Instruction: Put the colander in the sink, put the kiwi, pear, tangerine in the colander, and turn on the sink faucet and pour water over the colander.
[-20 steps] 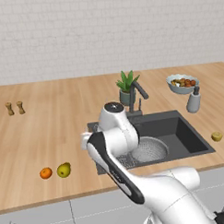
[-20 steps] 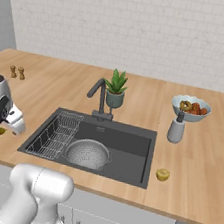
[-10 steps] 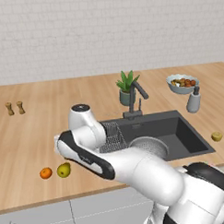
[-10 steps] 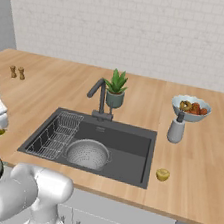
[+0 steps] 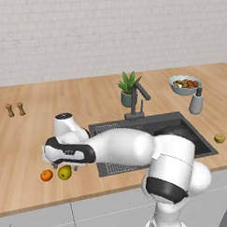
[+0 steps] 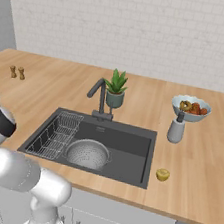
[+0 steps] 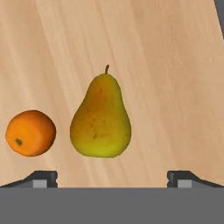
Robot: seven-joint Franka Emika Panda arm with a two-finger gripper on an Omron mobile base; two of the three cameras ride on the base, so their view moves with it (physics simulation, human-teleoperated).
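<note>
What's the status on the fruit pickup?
Tool open, above the pear. Pear lying on the counter, tangerine close beside it, not touching. Colander already in the sink.

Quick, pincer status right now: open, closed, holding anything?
Pincer: open and empty, above the pear, with the tangerine beside it.

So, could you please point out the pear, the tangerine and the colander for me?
pear [image 7: 100, 120], hand view, on the middle of its body.
tangerine [image 7: 30, 133], hand view, on the centre of its skin.
colander [image 6: 88, 154], right base view, on its perforated inside.
</note>
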